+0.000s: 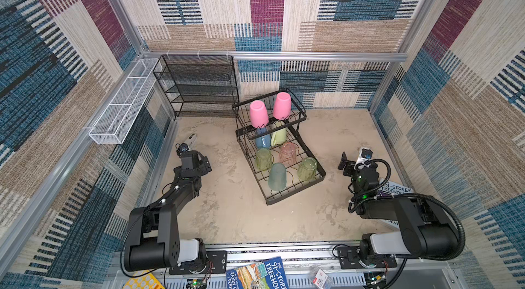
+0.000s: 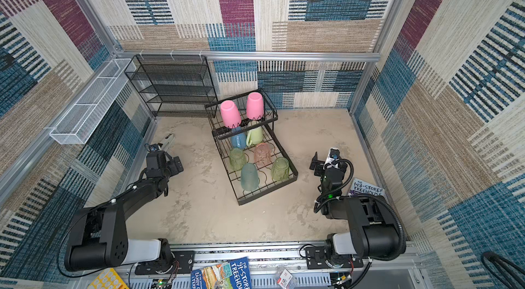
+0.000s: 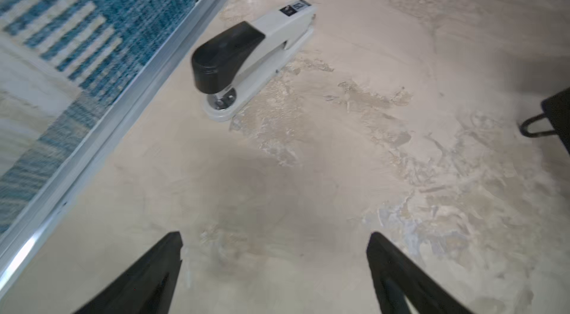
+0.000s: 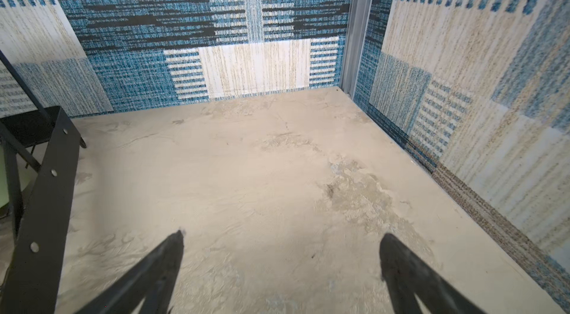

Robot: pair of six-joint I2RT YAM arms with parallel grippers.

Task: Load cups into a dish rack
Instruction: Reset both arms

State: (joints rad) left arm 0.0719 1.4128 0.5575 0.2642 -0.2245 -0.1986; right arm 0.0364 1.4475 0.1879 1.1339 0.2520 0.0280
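— What stands ahead of our left gripper (image 3: 274, 244)?
— Between the jaws, bare table (image 3: 308, 179). Past them lies the stapler (image 3: 246, 56), close to the side wall (image 3: 77, 34); the dish rack (image 3: 559, 111) has a foot standing wide of one jaw.
— And our right gripper (image 4: 282, 244)?
— Bare table runs ahead to the back wall (image 4: 246, 19). The dish rack's frame stands just beside one jaw.

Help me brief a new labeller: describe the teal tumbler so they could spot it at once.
Find the black wire dish rack in the middle of the table. On its lower tray, at the near end, stands the teal tumbler. Unlike the clear-green tumblers flanking it, it is frosted blue-green.
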